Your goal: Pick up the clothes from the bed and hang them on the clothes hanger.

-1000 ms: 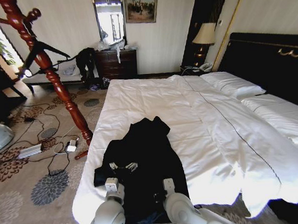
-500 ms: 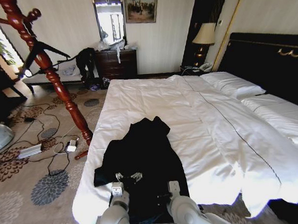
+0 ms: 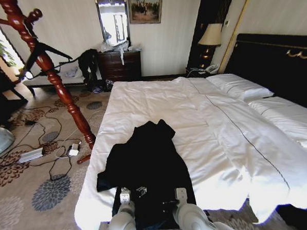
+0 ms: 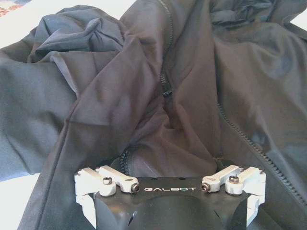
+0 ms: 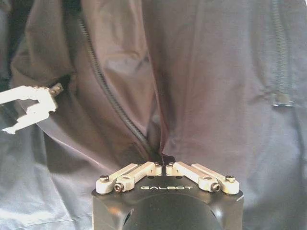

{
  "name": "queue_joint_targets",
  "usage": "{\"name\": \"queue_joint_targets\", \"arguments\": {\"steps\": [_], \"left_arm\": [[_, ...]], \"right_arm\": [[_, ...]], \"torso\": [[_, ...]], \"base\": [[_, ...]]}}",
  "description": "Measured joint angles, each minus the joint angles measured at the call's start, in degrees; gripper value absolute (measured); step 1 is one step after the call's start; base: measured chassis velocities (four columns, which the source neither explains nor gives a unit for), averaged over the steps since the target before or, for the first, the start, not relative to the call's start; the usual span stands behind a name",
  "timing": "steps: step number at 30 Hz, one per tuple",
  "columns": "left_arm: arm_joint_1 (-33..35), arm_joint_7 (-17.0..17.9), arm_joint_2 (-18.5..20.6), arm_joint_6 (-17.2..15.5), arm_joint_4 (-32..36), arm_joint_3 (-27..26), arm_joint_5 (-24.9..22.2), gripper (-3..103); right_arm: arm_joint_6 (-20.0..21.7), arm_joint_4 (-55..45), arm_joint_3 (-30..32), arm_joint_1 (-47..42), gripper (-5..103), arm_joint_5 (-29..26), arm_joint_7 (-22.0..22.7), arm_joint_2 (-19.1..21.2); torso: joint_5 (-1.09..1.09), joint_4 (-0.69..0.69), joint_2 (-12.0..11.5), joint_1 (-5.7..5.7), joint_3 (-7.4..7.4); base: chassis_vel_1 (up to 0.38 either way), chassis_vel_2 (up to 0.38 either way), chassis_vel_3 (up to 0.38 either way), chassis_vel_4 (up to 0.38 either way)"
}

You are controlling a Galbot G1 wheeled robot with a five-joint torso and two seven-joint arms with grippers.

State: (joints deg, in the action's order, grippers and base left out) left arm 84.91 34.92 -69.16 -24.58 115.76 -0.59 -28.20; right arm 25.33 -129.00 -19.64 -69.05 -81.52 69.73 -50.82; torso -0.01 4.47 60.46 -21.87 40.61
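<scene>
Bedroom scene: floral carpet, dark dresser (image 3: pixel 120 65) on the far wall, reddish wooden coat stand (image 3: pixel 54 79) beside the bed's left edge with the black clothes hanger (image 3: pixel 46 51) hooked on it. White-quilted bed (image 3: pixel 232 142) spans the view, black headboard at its right side. Black jacket (image 3: pixel 146 167) lies spread near the foot edge, toward the bed's left corner, collar pointing up the mattress. Both grippers are down on the hem end at the foot edge. Left gripper (image 4: pixel 168 165): linkages splayed wide, jaws released, a ridge of fabric by the zipper sits between them. Right gripper (image 5: pixel 165 160): linkages drawn together, clenched on a pinched fold of the jacket next to the zipper line.
</scene>
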Motion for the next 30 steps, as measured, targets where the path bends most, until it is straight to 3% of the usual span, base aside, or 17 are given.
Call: {"name": "queue_joint_targets", "arguments": {"steps": [10,22,30], "left_arm": [[-1.4,0.6,0.2,0.4,-3.8,-2.0,0.2,100],[-0.4,1.0,0.9,0.6,-1.8,-2.3,0.1,100],[0.6,1.4,2.5,0.3,0.2,-3.6,0.1,100]], "right_arm": [[0.6,-1.0,2.6,-2.2,0,-0.5,1.5,2.2],[1.6,-3.3,3.7,-2.3,0,-2.8,1.7,3.5],[4.4,-8.3,5.2,-5.3,0,-8.6,2.0,6.8]], "torso": [[-0.01,0.03,0.0,0.01,-0.01],[0.02,-0.02,0.0,0.0,0.01],[0.01,-0.02,0.0,-0.01,0.01]], "base": [[0.0,0.0,0.0,0.0],[0.0,0.0,0.0,0.0],[0.0,0.0,0.0,0.0]]}}
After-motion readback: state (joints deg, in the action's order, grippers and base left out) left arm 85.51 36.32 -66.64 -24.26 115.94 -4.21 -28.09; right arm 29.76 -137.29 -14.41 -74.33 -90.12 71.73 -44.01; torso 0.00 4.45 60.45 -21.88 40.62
